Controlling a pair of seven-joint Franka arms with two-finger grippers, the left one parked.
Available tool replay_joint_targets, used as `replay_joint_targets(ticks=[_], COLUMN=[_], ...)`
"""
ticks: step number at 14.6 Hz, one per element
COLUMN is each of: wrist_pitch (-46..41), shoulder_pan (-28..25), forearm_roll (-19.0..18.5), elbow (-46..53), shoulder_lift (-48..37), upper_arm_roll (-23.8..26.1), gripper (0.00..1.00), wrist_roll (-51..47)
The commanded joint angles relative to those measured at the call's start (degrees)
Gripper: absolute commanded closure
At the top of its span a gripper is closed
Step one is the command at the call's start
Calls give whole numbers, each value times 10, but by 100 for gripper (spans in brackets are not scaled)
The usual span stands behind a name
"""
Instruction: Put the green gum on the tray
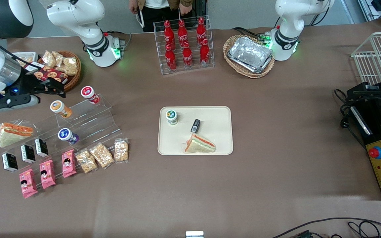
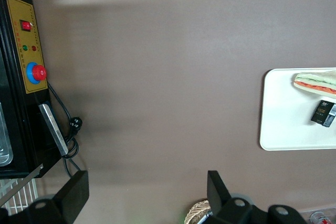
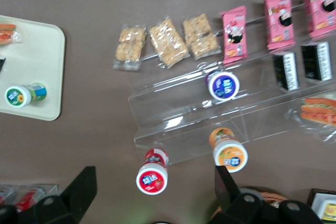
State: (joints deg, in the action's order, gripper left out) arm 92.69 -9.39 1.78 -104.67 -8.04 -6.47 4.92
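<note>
The green gum (image 1: 171, 117) is a small white canister with a dark-green top. It stands upright on the cream tray (image 1: 220, 145), in the tray's corner nearest the working arm and farthest from the front camera. It also shows in the right wrist view (image 3: 23, 94) on the tray (image 3: 44, 56). My gripper (image 1: 53, 88) is open and empty, held high above the clear acrylic step shelf (image 1: 88, 119), well away from the tray. Its two dark fingers (image 3: 81, 190) stand wide apart, either side of the red-topped canister (image 3: 152, 176).
On the tray also lie a wrapped sandwich (image 1: 199, 144) and a small black packet (image 1: 195, 126). The step shelf holds orange-topped (image 1: 59, 108), blue-topped (image 1: 66, 135) and red-topped (image 1: 89, 93) canisters, with snack packets in front. A cola bottle rack (image 1: 184, 44) and foil trays in a basket (image 1: 249, 55) stand farther back.
</note>
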Motion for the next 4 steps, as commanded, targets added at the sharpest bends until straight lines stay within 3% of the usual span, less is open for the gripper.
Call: replay_joint_targets(ticks=[1,4], wrist_pitch=[-31,-41], shoulder_pan=[6,7], forearm_roll=[-15,-10], elbow=[60,75], shoulder_lift=[18,26], upper_arm_roll=[-8,-15], gripper=[0,0], wrist_roll=[2,1])
